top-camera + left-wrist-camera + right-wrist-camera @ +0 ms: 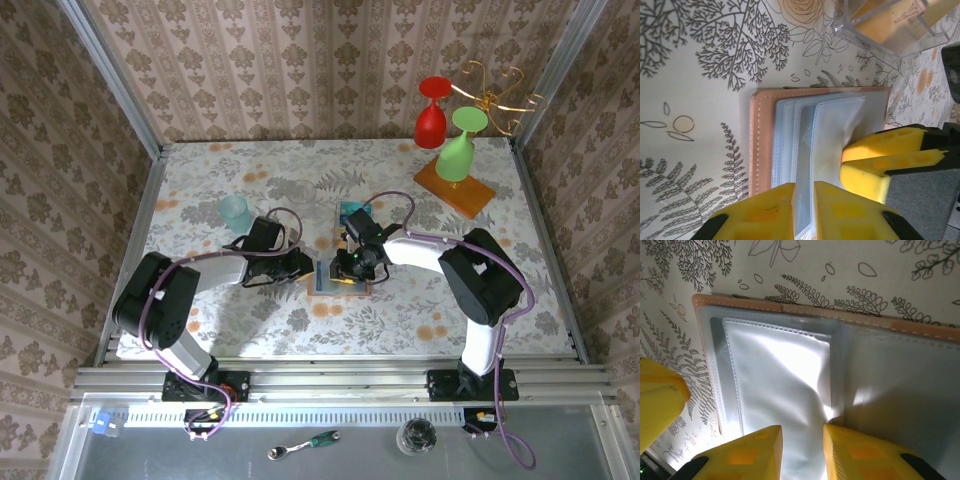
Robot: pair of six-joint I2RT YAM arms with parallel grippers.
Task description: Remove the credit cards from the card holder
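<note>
The card holder (pixel 322 280) lies open on the floral tablecloth, between my two grippers. Its tan stitched rim and grey-blue clear pockets show in the left wrist view (pixel 790 130) and the right wrist view (pixel 785 365). My left gripper (pixel 306 268) (pixel 804 187) hovers over the holder's near edge, jaws a narrow slit apart, a pocket seam showing through the gap. My right gripper (pixel 348 266) (pixel 802 432) stands open over a crumpled pocket, one fingertip at the pocket's edge. A blue-teal card (pixel 352 211) lies on the table just behind the right gripper.
A pale teal cup (pixel 236 212) stands left of the arms. At the back right an orange wooden slab (pixel 470 192) carries a gold rack (pixel 497 90) with a red goblet (pixel 431 118) and a green goblet (pixel 457 150). A clear plastic piece (pixel 890 27) with orange inside sits beyond the holder.
</note>
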